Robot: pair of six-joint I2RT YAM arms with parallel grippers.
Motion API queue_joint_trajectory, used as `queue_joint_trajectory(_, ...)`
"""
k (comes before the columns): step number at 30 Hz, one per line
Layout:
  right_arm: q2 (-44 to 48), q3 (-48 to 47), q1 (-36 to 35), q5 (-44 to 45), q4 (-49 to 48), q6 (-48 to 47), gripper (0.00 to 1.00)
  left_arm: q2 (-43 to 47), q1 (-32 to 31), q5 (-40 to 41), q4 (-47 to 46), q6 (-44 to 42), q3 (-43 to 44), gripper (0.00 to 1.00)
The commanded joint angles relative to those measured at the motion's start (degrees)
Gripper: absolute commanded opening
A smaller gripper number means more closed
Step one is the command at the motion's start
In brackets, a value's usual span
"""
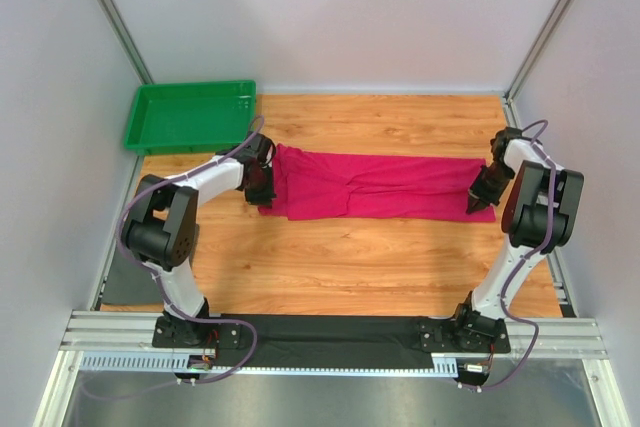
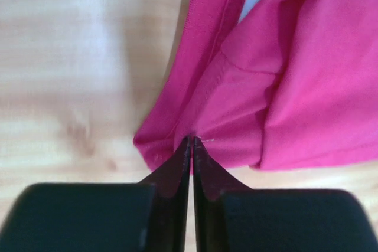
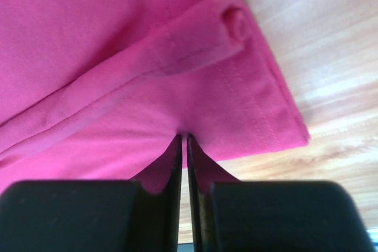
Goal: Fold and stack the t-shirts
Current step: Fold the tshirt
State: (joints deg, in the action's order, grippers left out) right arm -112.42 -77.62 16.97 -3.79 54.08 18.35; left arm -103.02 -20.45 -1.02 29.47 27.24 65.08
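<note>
Left pincer [image 2: 191,140] and right pincer [image 3: 183,137] pinch the t-shirt [image 1: 370,187] at opposite ends (jaws clamped on fabric); they should lift evenly together.

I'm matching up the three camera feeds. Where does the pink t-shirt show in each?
Top external: t-shirt lies stretched sideways across the picture's middle.
Left wrist: t-shirt fills the upper right, pinched by the left end effector.
Right wrist: t-shirt fills the upper left, pinched by the right end effector.
Shared landmark: the wooden tabletop beside it.
</note>
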Motion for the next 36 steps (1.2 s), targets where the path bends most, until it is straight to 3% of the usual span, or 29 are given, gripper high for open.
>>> queue_joint_trajectory(1,4.1,-0.2,0.5,3.1,0.3,-0.6,0.08,7.7,0.1,-2.7,5.1,1.5,0.0,0.12)
queue_joint_trajectory(4,6.8,-2.0,0.5,1.9,0.2,0.6,0.11,12.0,-0.6,-3.1,7.1,1.1,1.8,0.21)
queue_joint_trajectory(8,4.4,-5.1,0.4,-0.7,1.1,2.6,0.15,13.5,-0.8,-5.7,5.9,1.2,4.3,0.24)
queue_joint_trajectory(14,3.5,2.4,1.0,-4.9,-4.0,3.5,0.18,8.5,-0.8,-12.9,0.2,1.3,5.3,0.31)
queue_joint_trajectory(17,8.2,6.4,0.3,-7.7,-7.7,1.0,0.27,7.0,-0.6,-17.2,-4.2,-0.7,5.3,0.34)
queue_joint_trajectory(23,19.0,9.8,-9.6,-16.6,-14.4,2.1,0.4,3.3,0.8,-17.0,-5.0,-2.2,7.4,0.39)
queue_joint_trajectory(27,21.5,14.3,-20.2,-21.8,-28.8,13.3,0.5,-0.1,1.5,-16.8,-5.0,-1.8,8.1,0.39)
queue_joint_trajectory(33,14.4,13.9,-29.2,-23.4,-37.8,18.6,0.52,-3.2,2.6,-19.9,-8.5,-4.9,8.6,0.38)
queue_joint_trajectory(36,9.9,10.5,-31.7,-25.6,-36.7,18.5,0.52,-5.2,2.8,-18.9,-8.0,-5.4,9.9,0.39)
